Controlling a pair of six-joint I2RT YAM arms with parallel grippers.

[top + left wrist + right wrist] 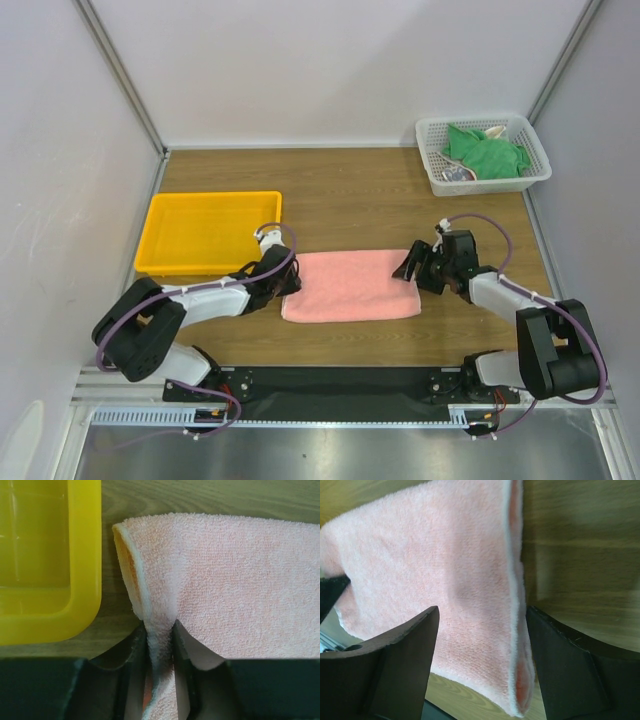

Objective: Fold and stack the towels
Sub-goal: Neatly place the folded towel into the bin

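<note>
- Left claw [159, 636] is clamped on the left edge of the salmon-pink terry cloth towel [355, 285].
- Right claw [482, 614] stands apart astride the right edge; it should close fully, then both lift evenly.

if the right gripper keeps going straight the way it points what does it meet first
The pink towel: the right gripper has its open jaws either side of the towel's edge, so cloth comes first. How far above it the gripper rides is unclear.

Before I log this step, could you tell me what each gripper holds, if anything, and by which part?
The left gripper pinches the pink towel at its left edge; the right gripper straddles the right edge, open, holding nothing.
</note>
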